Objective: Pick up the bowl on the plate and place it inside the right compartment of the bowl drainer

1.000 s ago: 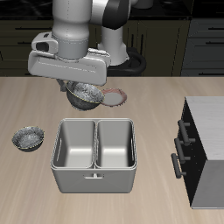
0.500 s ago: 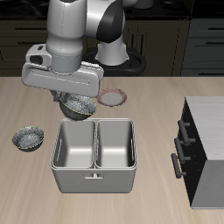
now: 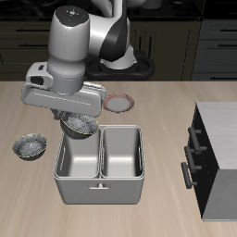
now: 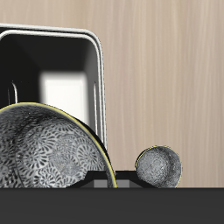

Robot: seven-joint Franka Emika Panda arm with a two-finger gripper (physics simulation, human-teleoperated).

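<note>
The pincer (image 3: 78,118) is grasping the small dark grey speckled bowl (image 3: 80,123) and holding it in the air, over the back edge of the light grey metal bowl drainer (image 3: 100,192). The bowl is hanging above the left compartment, not inside it. The small white plate with a reddish rim (image 3: 121,101) is lying bare on the wooden worktop (image 3: 157,97), farther back. A second similar grey bowl (image 3: 30,145) is resting on the worktop beside the drainer.
</note>
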